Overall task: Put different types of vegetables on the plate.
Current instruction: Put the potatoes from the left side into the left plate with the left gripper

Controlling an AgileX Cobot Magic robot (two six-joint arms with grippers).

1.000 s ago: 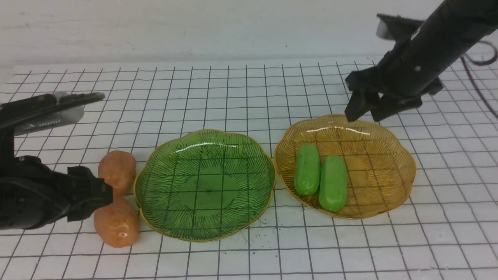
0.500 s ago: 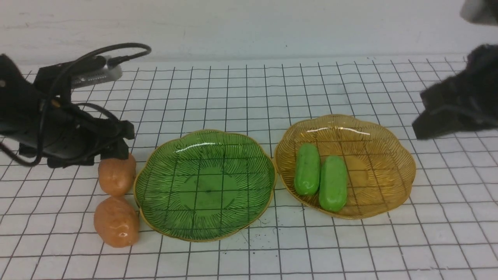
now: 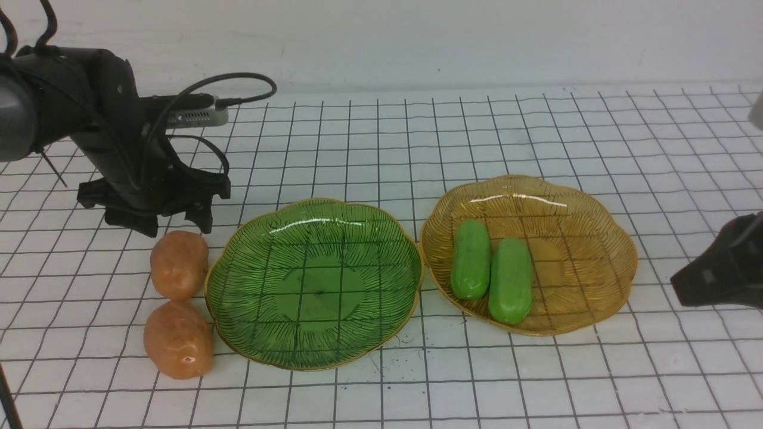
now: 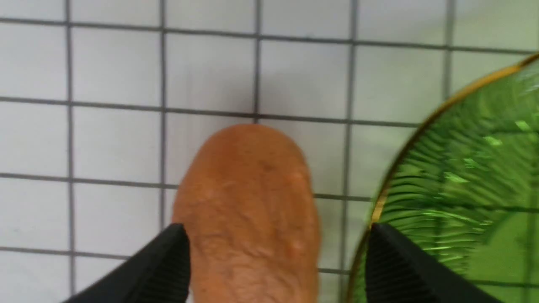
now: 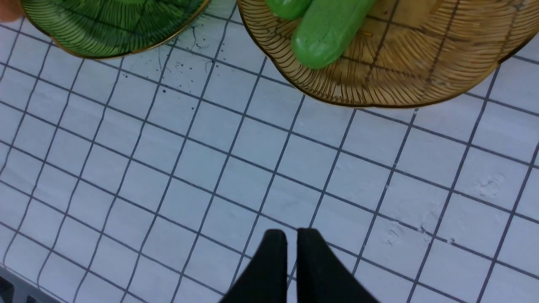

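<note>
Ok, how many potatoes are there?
2 potatoes, both on the table left of the green plate: one below the left gripper, the other nearer the robot. None looks hidden.

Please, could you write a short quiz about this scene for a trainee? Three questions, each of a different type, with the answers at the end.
1. True or false: both cucumbers lie in the yellow plate.
2. The open left gripper hovers above: A) the far potato; B) the near potato; C) a cucumber.
3. How many vegetables lie in the green plate?

Key: 1 true; 2 A; 3 none.
</note>
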